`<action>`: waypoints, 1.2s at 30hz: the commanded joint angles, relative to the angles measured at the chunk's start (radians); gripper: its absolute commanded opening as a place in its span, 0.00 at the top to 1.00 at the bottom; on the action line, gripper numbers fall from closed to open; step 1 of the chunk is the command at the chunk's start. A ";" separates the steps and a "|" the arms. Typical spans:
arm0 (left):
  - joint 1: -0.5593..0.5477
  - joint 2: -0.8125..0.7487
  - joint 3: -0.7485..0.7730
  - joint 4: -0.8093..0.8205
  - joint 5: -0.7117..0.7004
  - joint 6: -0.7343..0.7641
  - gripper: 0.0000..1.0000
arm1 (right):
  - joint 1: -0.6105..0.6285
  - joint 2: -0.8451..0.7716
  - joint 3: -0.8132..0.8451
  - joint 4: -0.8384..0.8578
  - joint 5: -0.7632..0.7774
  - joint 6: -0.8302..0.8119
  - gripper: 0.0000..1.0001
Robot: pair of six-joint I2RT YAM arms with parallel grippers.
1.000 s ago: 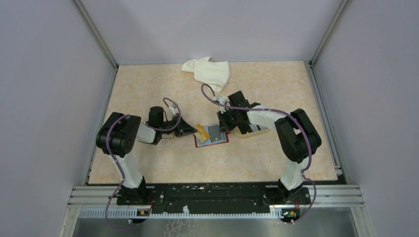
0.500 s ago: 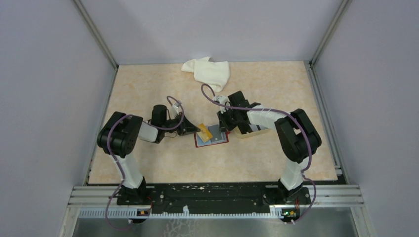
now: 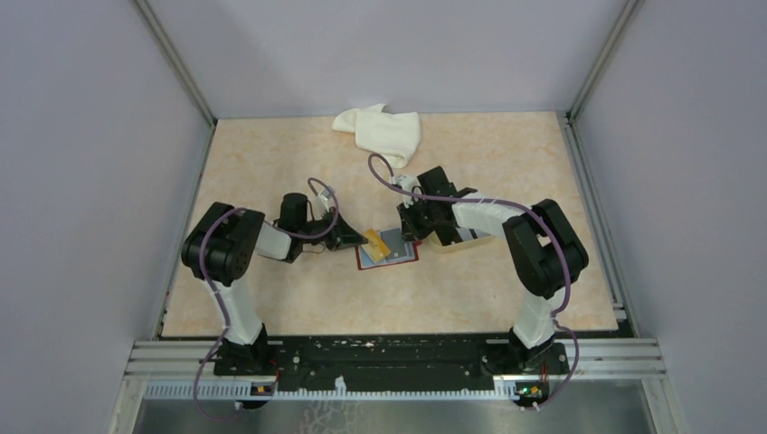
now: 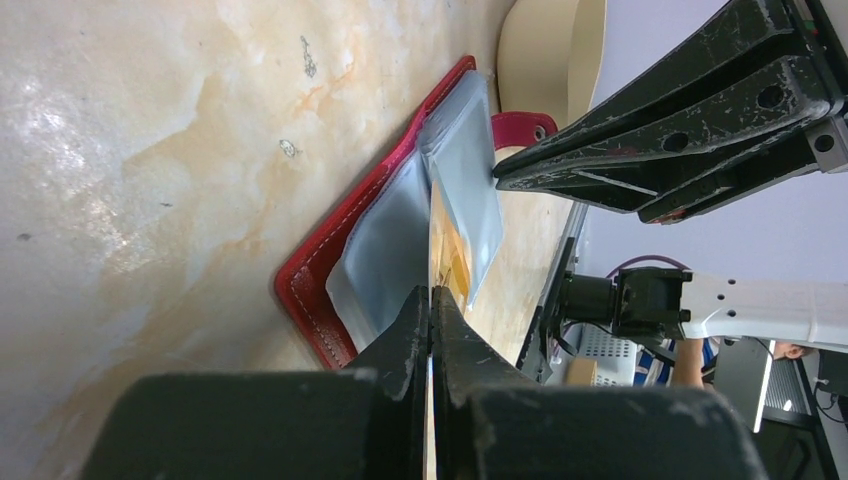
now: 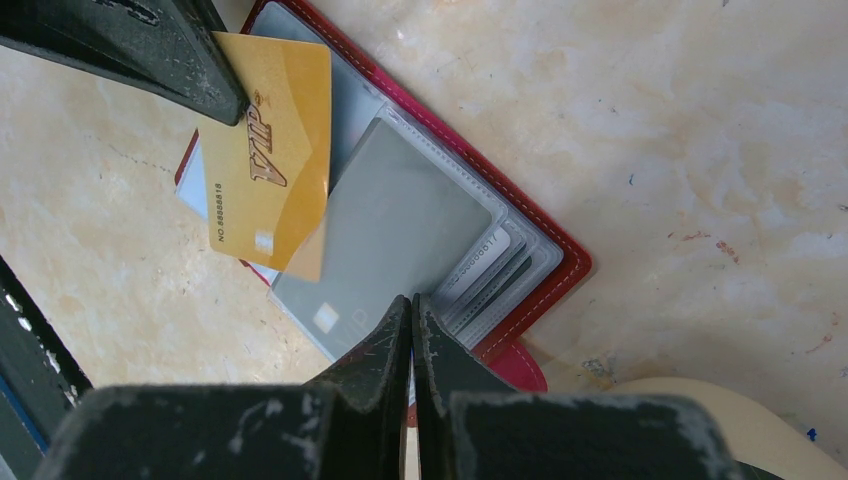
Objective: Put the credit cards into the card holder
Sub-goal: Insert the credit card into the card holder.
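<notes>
The dark red card holder (image 3: pixel 389 256) lies open on the table, its clear sleeves fanned out (image 5: pixel 560 270). My left gripper (image 3: pixel 359 240) is shut on a gold VIP card (image 5: pixel 270 160) and holds it tilted over the holder's left part, its tip among the sleeves (image 4: pixel 445 250). My right gripper (image 3: pixel 410 232) is shut on the edge of a clear sleeve of the holder (image 4: pixel 465 170), lifting it. A grey card (image 5: pixel 390 230) sits in a sleeve, and more card edges show under it. The snap tab (image 5: pixel 518 366) lies by my right gripper (image 5: pixel 411 305).
A beige tray (image 3: pixel 459 240) stands right of the holder, under my right arm, and shows in the left wrist view (image 4: pixel 545 50). A white cloth (image 3: pixel 380 131) lies at the back of the table. Walls close in the sides and back.
My left gripper has moved a little to the right with the gold card, closer over the holder. My right gripper has stayed still on the sleeve.
</notes>
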 commanded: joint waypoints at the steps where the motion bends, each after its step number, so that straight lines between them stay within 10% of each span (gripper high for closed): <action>1: -0.006 0.029 -0.009 -0.008 0.017 0.001 1.00 | 0.031 0.028 0.022 -0.012 0.015 -0.012 1.00; 36: -0.043 0.120 0.150 -0.299 0.082 0.095 1.00 | 0.041 0.027 0.019 -0.009 0.022 -0.014 1.00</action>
